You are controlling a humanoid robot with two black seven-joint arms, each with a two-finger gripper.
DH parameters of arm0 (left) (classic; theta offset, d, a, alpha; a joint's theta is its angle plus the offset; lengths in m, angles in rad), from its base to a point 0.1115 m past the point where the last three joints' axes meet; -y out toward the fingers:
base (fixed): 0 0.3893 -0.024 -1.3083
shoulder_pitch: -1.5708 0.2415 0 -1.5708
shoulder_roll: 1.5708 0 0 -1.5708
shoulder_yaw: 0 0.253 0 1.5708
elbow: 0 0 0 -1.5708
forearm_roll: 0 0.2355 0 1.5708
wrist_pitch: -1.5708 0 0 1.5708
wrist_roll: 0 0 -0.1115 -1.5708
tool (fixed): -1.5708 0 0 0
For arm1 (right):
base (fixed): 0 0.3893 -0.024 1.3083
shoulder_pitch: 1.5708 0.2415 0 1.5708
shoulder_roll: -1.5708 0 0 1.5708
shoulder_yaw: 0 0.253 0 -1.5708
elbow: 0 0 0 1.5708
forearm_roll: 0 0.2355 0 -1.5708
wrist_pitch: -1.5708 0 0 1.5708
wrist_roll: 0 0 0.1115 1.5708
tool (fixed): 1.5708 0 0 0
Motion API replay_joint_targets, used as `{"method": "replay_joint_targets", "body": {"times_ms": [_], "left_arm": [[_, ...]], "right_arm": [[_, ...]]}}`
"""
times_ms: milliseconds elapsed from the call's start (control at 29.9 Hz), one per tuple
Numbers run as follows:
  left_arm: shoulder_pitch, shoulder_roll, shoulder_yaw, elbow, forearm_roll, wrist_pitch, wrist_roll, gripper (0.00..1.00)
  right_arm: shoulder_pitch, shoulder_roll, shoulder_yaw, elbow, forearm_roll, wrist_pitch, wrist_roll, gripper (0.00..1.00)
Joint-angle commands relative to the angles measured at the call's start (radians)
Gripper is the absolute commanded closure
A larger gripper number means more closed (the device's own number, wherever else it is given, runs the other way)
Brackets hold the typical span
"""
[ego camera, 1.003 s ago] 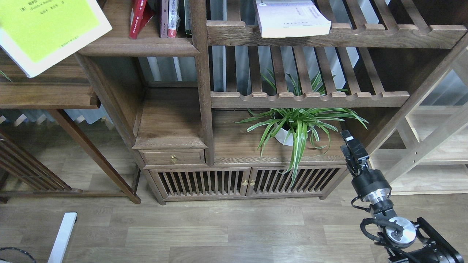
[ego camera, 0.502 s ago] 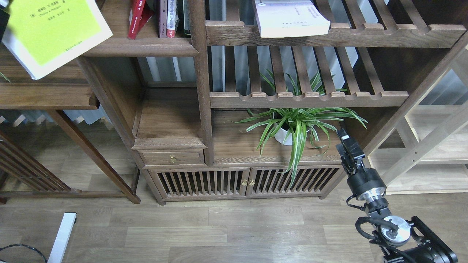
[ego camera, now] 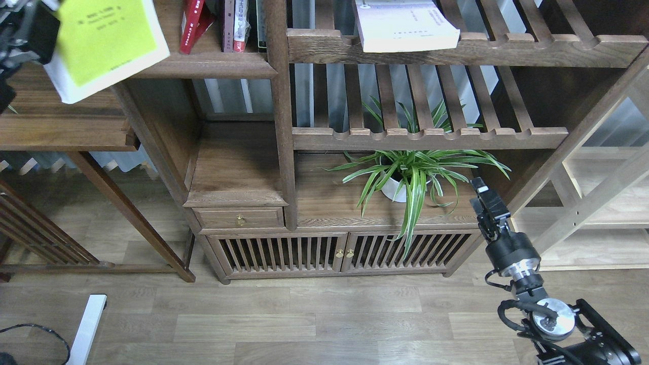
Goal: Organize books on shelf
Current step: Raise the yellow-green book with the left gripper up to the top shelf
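The yellow-green book hung tilted at the upper left, pinched at its left edge by the left gripper, just left of the shelf where the dark red book leaned. The white book lay on a slatted rack. The right gripper hovered beside the plant, well apart from the books; I could not tell how its jaws stood.

Matt walnut shelf — glossy paper books

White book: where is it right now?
Head view, top centre-right: the white book lies flat on the upper slatted rack, overhanging its front edge, above the potted plant.
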Motion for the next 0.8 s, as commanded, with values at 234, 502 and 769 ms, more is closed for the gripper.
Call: {"method": "replay_joint_targets", "body": {"times_ms": [234,502,769], "left_arm": [[-0.076,0.001,0.057,-0.003,0.099,0.172,0.0,1.0],[-0.089,-0.02,0.106,-0.009,0.181,0.285,-0.007,1.0],[-0.151,-0.063,0.228,-0.016,0.286,0.523,-0.101,1.0]], "right_arm": [[0.0,-0.013,0.012,-0.002,0.006,0.0,0.001,0.21],[0.001,-0.016,-0.005,-0.002,0.005,0.0,-0.002,0.21],[0.001,-0.021,0.001,-0.002,0.003,0.0,-0.002,0.21]]}}
